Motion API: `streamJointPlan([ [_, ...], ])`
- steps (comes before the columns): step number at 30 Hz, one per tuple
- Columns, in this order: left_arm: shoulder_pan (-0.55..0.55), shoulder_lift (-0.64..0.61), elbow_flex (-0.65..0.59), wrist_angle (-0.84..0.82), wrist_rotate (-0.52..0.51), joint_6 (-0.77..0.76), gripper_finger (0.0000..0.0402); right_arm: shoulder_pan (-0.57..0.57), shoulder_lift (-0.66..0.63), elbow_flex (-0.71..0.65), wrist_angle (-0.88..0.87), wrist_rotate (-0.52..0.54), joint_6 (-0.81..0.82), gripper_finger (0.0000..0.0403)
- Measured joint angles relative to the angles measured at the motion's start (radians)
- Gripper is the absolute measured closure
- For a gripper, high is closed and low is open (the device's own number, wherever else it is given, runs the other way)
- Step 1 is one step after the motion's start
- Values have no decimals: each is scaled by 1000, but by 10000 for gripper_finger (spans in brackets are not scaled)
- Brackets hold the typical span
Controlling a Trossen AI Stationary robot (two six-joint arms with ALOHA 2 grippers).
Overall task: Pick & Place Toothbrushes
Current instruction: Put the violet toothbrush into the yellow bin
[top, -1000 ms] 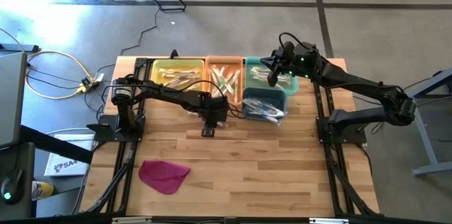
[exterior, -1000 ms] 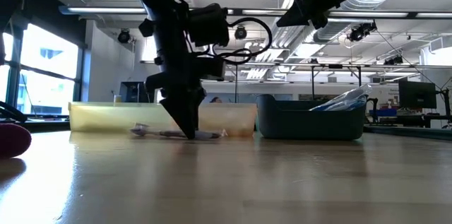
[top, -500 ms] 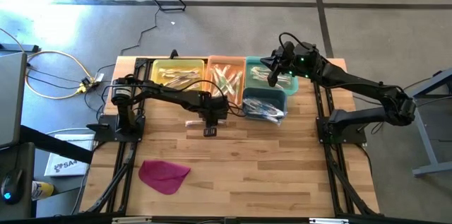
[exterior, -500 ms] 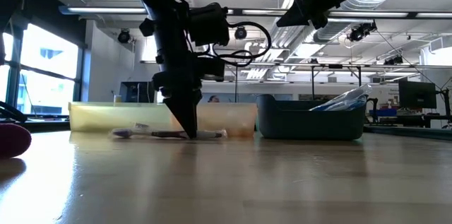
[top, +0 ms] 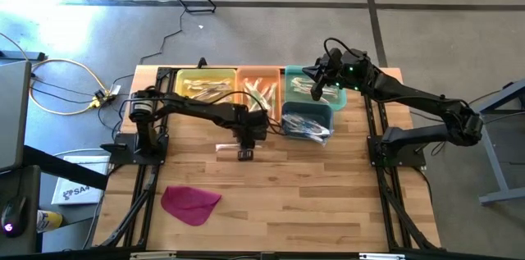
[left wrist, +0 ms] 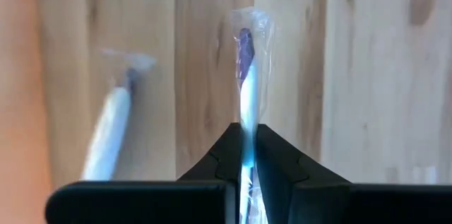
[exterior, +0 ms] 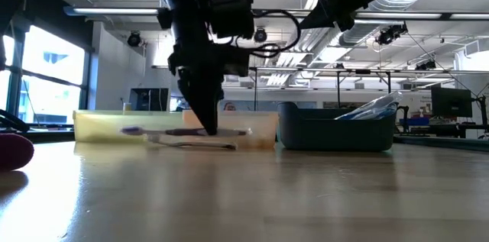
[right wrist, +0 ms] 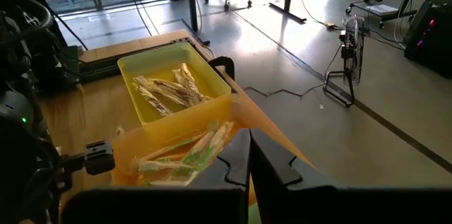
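Down at the table, the left gripper [left wrist: 247, 155] has its fingers pinched on a wrapped toothbrush [left wrist: 245, 75], white handle with a purple head, held level just above the wood in the low view [exterior: 183, 130]. A second brush [exterior: 195, 144] lies flat on the table right under it, seen beside the held one from the left wrist [left wrist: 109, 132]. From above, the left gripper [top: 244, 147] stands just near of the orange bin [top: 260, 70], mid-table. Behind it runs a row of three bins: yellow bin [top: 201, 74] on the left, orange in the middle, teal bin [top: 289, 74] on the right, each with wrapped brushes inside. A darker bin [top: 305, 122] sits in front of the teal one, with more wrappers spilling over its edge.

The right gripper [top: 317, 86] hangs over the teal bin, fingers shut, empty. A magenta cloth [top: 189, 203] lies near left, well apart from both arms.
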Motion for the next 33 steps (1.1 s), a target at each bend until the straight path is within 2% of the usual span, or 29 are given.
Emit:
streamJointPlan([
  [12, 2, -85, 160, -155, -12, -16, 381, 0, 0, 0, -1, 2, -7, 401],
  [18, 14, -104, 276, -331, -145, 14, 381, 0, 0, 0, 0, 2, -27, 401],
  [22, 62, -104, 355, -444, -165, 18, 381, 0, -1, 0, -1, 1, -27, 401],
  [33, 264, -104, 489, -565, -192, 122, 381, 0, -2, 0, -2, -19, -27, 401],
])
